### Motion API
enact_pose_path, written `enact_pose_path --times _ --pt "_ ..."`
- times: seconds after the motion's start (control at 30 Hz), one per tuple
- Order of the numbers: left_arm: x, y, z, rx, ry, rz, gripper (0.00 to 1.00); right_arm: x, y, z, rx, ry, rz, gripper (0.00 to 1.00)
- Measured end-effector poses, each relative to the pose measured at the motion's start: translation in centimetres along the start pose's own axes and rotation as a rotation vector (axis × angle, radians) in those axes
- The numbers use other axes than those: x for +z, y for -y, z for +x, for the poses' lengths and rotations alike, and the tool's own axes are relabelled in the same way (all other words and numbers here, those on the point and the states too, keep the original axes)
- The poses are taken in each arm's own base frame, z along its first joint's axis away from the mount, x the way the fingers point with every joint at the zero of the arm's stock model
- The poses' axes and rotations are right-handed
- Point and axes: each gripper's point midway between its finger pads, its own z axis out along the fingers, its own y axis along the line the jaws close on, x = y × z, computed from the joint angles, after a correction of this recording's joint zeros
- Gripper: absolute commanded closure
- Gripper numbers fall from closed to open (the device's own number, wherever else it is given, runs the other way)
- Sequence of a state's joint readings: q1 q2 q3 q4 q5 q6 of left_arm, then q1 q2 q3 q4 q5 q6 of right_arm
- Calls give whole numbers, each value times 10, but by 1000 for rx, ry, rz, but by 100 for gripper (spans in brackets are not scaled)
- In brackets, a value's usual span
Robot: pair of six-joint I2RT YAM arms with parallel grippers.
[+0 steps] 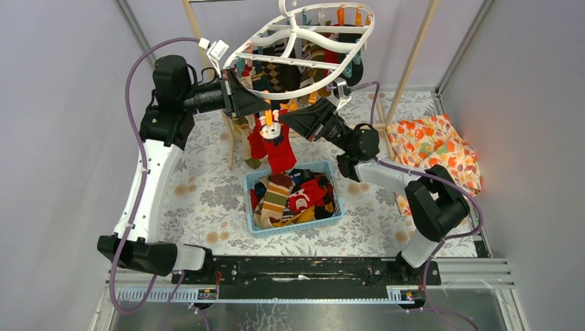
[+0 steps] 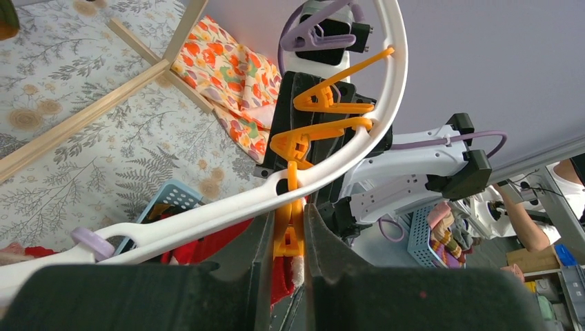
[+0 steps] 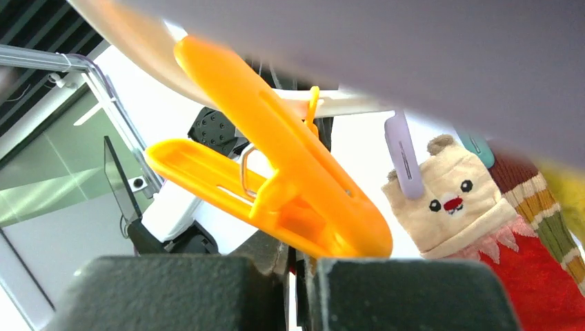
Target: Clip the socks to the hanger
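The left gripper (image 2: pixel 288 243) is cut off by the frame's lower edge. Its dark matte fingers (image 2: pixel 252 265) stand slightly apart, pressed against an orange plastic clip (image 2: pixel 288 231) that hangs from the smooth white plastic oval hanger (image 2: pixel 345 155). The right gripper (image 3: pixel 298 279) has its fingers closed together. A red sliver shows between them, but I cannot tell whether fabric is pinched there. Just right of it, a soft red sock with a cream bear-face cuff (image 3: pixel 452 203) hangs from a lilac clip (image 3: pixel 403 155). More knitted socks (image 1: pixel 303 196) lie heaped in a slatted blue plastic basket (image 1: pixel 298 225) on the leaf-patterned bench (image 1: pixel 207 193), lower than the hanger.
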State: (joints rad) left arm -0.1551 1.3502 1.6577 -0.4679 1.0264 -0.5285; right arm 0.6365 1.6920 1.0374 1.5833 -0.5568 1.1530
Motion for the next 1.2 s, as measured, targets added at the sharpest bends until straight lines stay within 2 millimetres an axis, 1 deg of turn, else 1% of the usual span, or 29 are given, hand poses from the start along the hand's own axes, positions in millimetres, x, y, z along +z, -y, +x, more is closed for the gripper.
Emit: enact_pose_path --times 0.1,0.2,0.23,0.3,0.37,0.4,0.47,0.63,0.8,1.07,1.13,1.2 --pt "-1 0 -1 7 8 -9 87 2 0 1 -18 12 0 100" --pt "-2 1 -2 15 16 -17 75 6 -4 6 -29 16 -7 100" --pt "-2 1 -2 17 18 -19 70 8 -5 7 -30 18 -9 100" --pt "-3 0 -3 28 24 -29 51 10 -7 10 -37 22 -13 99" --pt "-4 -1 -4 36 28 -40 36 13 -8 13 -43 29 -11 95" --pt "-4 -1 -3 39 29 -44 30 14 -8 15 -48 33 -11 93" --pt "-5 -2 -3 50 32 -56 25 17 -9 17 -54 43 -5 88" --pt "-11 -1 0 69 36 -93 20 22 -4 25 -69 62 30 86" --pt "-17 -1 4 95 32 -122 18 18 6 27 -78 85 76 86" --pt "-24 -5 13 126 30 -150 18 14 14 25 -86 108 111 86" --pt "-24 -7 16 133 25 -152 19 14 15 26 -86 108 114 85" --pt "-25 -8 18 138 17 -154 23 14 15 25 -85 109 115 85"
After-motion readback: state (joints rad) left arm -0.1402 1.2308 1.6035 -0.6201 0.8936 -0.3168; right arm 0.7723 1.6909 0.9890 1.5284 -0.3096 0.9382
